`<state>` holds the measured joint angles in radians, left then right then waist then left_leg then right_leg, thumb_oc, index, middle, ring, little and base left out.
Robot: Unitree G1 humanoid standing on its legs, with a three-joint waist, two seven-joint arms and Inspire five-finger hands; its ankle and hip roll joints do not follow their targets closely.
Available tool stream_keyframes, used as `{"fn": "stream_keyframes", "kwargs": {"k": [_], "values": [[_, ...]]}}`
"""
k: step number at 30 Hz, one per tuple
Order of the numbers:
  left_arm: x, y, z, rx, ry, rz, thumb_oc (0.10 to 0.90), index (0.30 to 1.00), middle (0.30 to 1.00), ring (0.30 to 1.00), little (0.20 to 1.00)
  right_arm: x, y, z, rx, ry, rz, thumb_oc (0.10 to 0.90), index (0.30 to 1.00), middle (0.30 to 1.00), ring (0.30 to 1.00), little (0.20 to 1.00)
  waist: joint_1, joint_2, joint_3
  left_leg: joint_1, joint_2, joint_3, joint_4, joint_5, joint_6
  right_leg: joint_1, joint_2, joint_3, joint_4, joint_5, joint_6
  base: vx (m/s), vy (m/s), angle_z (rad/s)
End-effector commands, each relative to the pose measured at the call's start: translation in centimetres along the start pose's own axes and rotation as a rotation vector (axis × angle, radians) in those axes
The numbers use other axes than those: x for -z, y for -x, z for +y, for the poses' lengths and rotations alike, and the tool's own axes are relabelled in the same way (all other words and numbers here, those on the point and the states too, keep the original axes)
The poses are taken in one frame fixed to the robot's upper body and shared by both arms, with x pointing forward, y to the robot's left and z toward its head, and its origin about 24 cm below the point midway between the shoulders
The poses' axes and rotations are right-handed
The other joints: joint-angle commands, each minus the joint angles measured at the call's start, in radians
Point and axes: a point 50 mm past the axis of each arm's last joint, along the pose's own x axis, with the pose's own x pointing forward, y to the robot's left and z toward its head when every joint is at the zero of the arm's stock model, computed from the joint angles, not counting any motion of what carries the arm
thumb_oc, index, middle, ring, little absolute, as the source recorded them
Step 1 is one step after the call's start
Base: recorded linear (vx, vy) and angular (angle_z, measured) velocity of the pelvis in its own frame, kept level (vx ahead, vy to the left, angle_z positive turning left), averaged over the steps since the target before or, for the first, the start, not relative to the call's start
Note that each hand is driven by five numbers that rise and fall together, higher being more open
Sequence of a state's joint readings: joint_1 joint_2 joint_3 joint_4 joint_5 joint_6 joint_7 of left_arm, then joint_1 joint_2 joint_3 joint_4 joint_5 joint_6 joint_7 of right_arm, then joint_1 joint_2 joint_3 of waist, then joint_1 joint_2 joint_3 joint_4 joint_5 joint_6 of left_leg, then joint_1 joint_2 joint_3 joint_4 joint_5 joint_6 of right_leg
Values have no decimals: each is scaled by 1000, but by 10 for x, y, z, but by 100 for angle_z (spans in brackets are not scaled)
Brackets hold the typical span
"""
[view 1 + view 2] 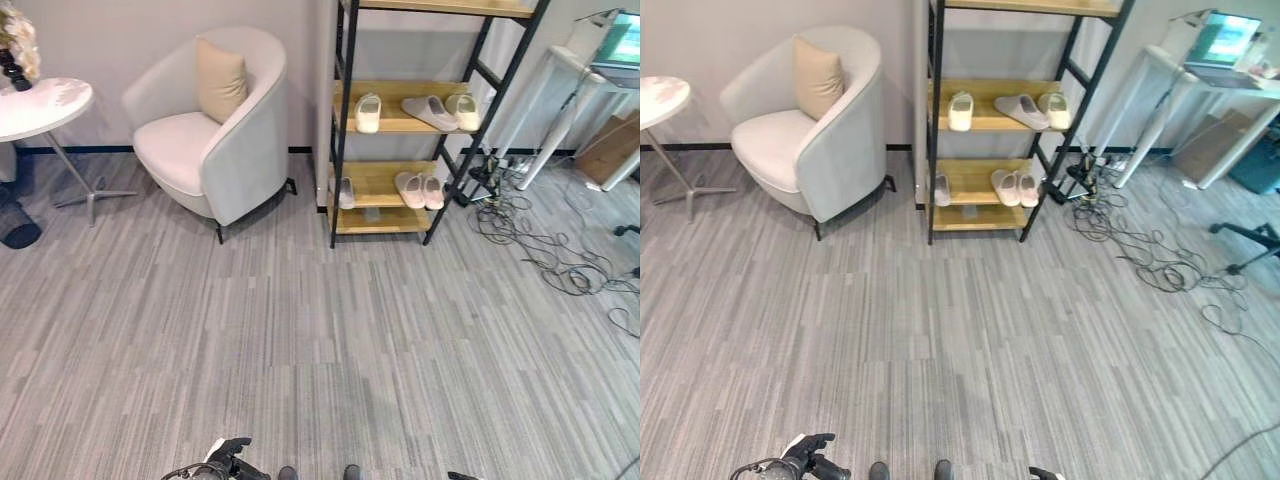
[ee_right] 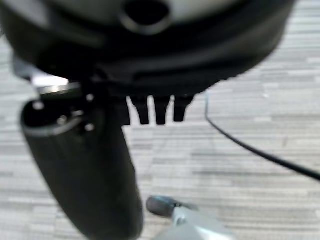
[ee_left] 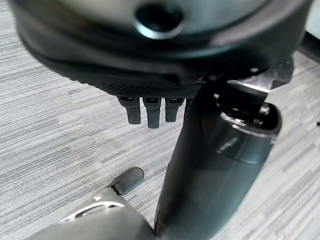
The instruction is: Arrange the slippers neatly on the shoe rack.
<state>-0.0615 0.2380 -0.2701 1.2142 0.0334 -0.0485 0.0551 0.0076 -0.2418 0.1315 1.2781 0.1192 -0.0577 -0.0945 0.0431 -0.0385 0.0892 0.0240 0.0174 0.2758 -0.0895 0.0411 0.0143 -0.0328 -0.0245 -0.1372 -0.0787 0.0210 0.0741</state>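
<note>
Slippers all on the shoe rack (image 1: 343, 120), a black metal frame with wooden shelves standing against the wall across the carpet (image 1: 300, 340). On the middle shelf (image 1: 390, 122): one cream slipper (image 1: 368, 112) to the left, upright and pointing away from the wall; a grey slipper (image 1: 429, 111) lying at a slant right of it; another cream slipper (image 1: 463, 110) just beside the grey one, at the right end, the two close or touching. On the lower shelf (image 1: 378, 183): a pale pink pair (image 1: 419, 189) side by side and touching, right of centre; a single grey slipper (image 1: 346, 192) at the far left, partly behind the rack's front post. Bottom shelf (image 1: 360, 222) low by the floor, with a small dim patch on it that cannot be made out.

Left of the rack, a light grey armchair (image 1: 215, 125) with a tan cushion (image 1: 219, 78) leaning in its back. Further left, a round white side table (image 1: 42, 105) on a metal foot. Right of the rack, a white desk (image 1: 585, 85) and a tangle of cables (image 1: 540, 245) on the carpet.

Left hand (image 3: 150, 110) low and well apart from the rack, over bare carpet; fingers (image 3: 152, 114) hanging straight and slack, grasping nothing. Right hand (image 2: 157, 110) likewise over the carpet, fingers (image 2: 161, 112) straight and loose, grasping nothing.
</note>
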Motion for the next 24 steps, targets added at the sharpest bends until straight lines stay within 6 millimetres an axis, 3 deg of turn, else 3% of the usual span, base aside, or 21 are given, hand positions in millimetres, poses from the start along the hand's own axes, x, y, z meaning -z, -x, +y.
{"fn": "stream_keyframes", "kwargs": {"k": [1, 8, 14, 17, 20, 24], "values": [[-18, -4, 4, -16, -2, -50, 800, 900, 900, 900, 900, -7, -1, -12, 40, 61, -38, 800, 900, 900, 900, 900, 4, 11, -30, -38, -15, -71, 2, -10, -68, -26, -48, -9, 35, 61, 84, 28, -49, -42], [-23, -4, -1, -3, -7, -63, 800, 900, 900, 900, 900, 12, 2, -9, 31, 36, 24, 800, 900, 900, 900, 900, -13, 18, -50, -6, -14, -72, 2, -24, -73, 21, -36, -5, 11, 44, 73, 59, -74, -9], [-31, -5, -8, 16, -43, -85, 800, 900, 900, 900, 900, 15, 2, -10, 43, 3, 28, 800, 900, 900, 900, 900, -39, 35, -28, 26, 13, -73, 24, -27, -86, 22, -16, 10, 57, 6, 52, 36, -121, 3], [-36, -5, -9, 19, -50, -102, 800, 900, 900, 900, 900, 10, 2, -9, 45, -5, 5, 800, 900, 900, 900, 900, -45, 25, -3, -33, 36, -72, 152, -55, -97, 11, -13, 22, 86, -8, 35, -16, -131, -5], [-39, -5, -9, 7, -25, -111, 800, 900, 900, 900, 900, 5, 2, -5, 41, 0, -17, 800, 900, 900, 900, 900, -43, 16, 22, -92, 53, -95, 251, -47, -100, 0, -17, 32, 110, -17, 18, -7, -73, -17], [-32, -4, -14, 9, 9, -88, 800, 900, 900, 900, 900, 3, 2, -5, 56, -85, -29, 800, 900, 900, 900, 900, -48, 20, 19, -134, 23, -131, 223, -49, -85, 1, -9, 42, 106, -22, 18, 105, -44, -44]]}}
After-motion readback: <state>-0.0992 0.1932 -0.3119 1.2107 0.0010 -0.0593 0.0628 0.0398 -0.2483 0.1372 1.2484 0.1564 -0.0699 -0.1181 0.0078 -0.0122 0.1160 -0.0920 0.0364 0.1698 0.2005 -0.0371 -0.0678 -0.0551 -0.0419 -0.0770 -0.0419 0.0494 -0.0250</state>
